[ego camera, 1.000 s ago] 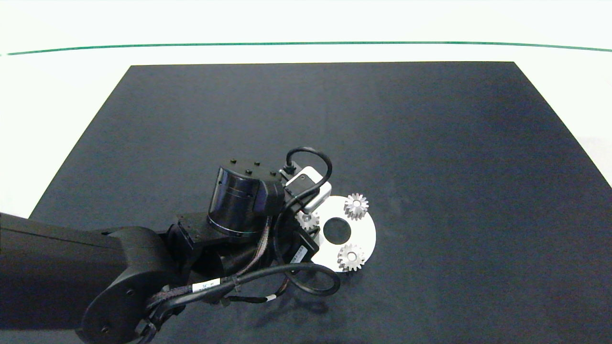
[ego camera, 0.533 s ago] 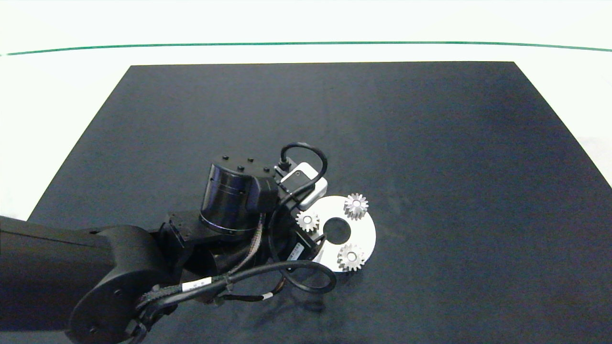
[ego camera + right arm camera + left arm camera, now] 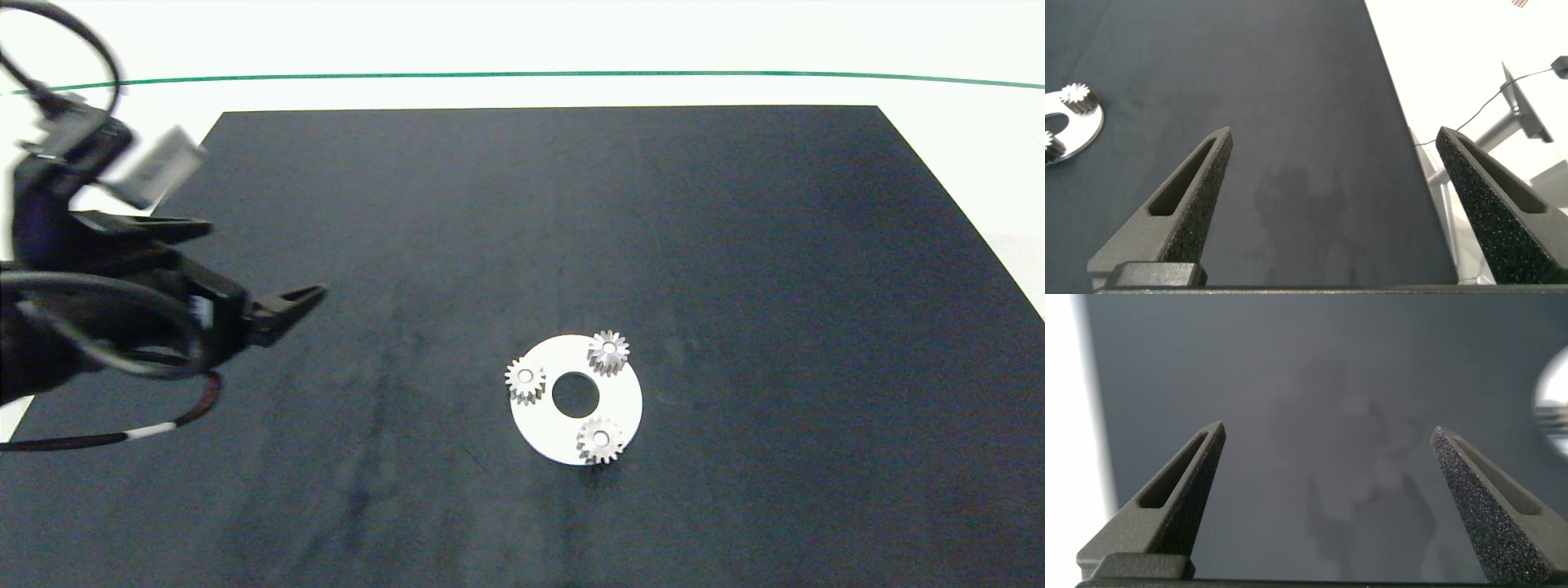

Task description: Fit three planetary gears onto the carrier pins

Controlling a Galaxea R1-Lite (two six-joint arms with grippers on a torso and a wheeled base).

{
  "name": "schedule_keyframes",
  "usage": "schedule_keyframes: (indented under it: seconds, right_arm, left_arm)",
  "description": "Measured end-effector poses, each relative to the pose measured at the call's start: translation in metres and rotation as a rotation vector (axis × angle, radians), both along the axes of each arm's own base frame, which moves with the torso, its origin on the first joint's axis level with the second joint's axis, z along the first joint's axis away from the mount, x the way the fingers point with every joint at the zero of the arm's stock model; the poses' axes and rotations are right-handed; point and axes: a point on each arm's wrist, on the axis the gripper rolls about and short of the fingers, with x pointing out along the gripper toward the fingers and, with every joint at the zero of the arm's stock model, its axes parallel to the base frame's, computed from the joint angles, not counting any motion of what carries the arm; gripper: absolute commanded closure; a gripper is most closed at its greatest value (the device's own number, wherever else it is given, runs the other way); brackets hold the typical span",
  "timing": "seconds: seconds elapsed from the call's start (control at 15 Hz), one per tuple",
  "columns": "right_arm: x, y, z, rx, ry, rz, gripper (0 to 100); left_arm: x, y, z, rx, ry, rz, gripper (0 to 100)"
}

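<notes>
The white carrier disc point(image 3: 622, 400) lies flat on the black mat, right of centre. Three planetary gears rest on it around its centre hole: one on the left point(image 3: 525, 380), one at the far side point(image 3: 608, 352), one at the near side point(image 3: 601, 440). The carrier pins are covered by the gears and show only as pale spots in their bores. My left gripper point(image 3: 1327, 434) is open and empty, raised at the mat's left edge, well clear of the disc. My right gripper point(image 3: 1335, 135) is open and empty over the mat's right side, with the disc point(image 3: 1078, 129) far off.
The black mat point(image 3: 735, 245) covers the table top; beyond it is a white floor with a green line point(image 3: 522, 74) along the back. Beyond the mat's right edge the right wrist view shows a white floor, a metal stand point(image 3: 1523, 114) and a thin cable.
The left arm has pulled back from the disc to the mat's left edge and lifted. The left gear it was over stays on the disc.
</notes>
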Motion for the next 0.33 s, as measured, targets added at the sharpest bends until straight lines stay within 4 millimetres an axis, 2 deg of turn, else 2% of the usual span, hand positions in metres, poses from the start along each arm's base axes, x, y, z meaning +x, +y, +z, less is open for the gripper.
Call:
schedule_keyframes:
  seconds: [0.13, 0.33]
  right_arm:
    - [0.000, 0.005, 0.004, -0.007, 0.010, -0.045, 0]
    - [0.006, 0.015, -0.001, 0.001, 0.048, -0.124, 0]
  left_arm:
    - [-0.055, 0.034, 0.012, -0.032, -0.084, 0.107, 0]
    - [-0.142, 0.061, -0.002, -0.066, -0.213, 0.237, 0]
